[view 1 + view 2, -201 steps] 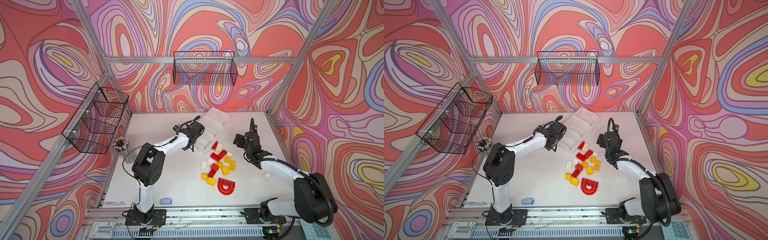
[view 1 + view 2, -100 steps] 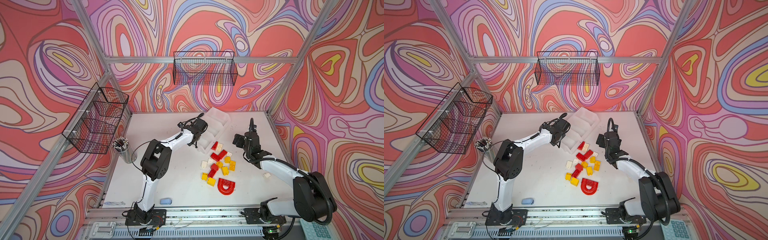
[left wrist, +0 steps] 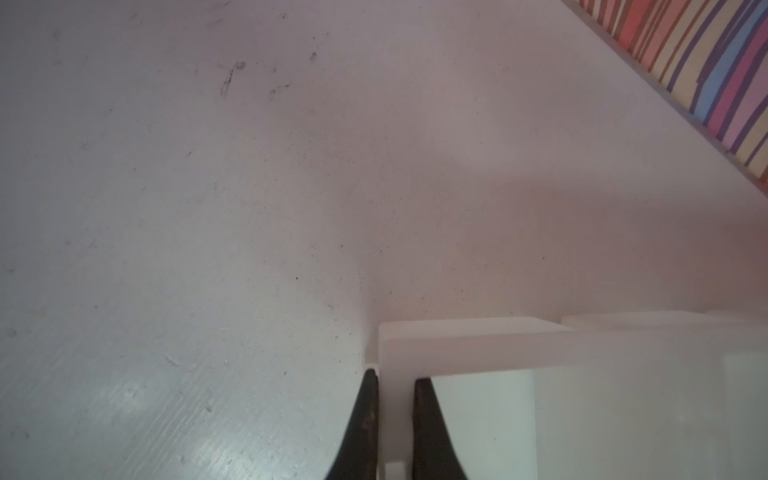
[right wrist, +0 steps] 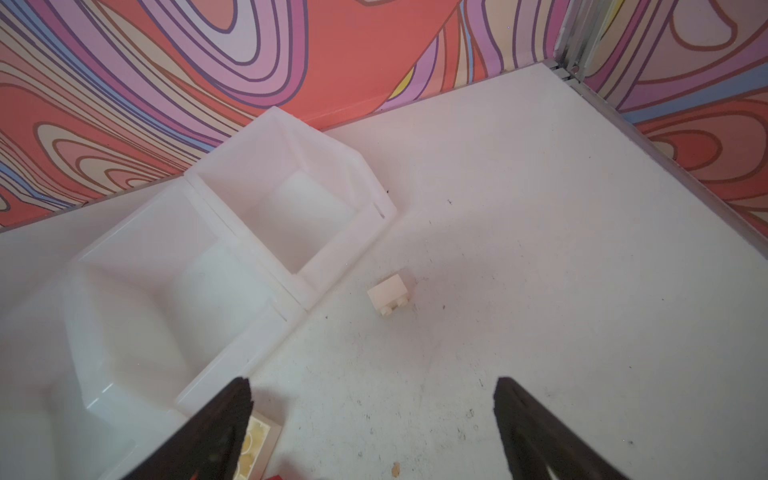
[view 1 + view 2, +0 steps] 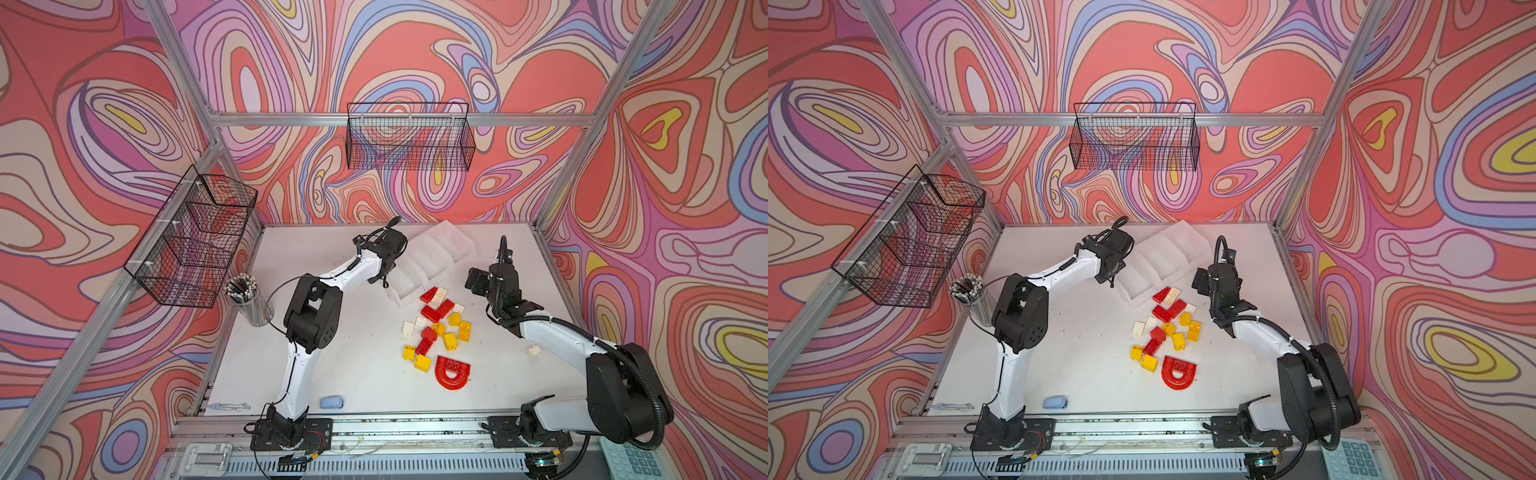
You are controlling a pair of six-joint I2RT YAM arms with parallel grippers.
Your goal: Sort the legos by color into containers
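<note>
I'm seeing my left gripper (image 3: 395,384) pinching shut on a thin side wall of the bins (image 3: 465,347), one finger inside and one outside. My right gripper (image 4: 374,386) is hanging wide open, holding nothing, over the table (image 4: 540,249) just beside the bins. The bins are showing as three milky white open boxes joined in a row. The legos (image 5: 436,328) are sitting in a loose heap just beside the end box: chunky studded bricks in red, yellow and cream, with a big red arch (image 5: 453,372) on the side farthest from the bins. One small cream brick (image 4: 390,297) is lying near the bins' corner.
</note>
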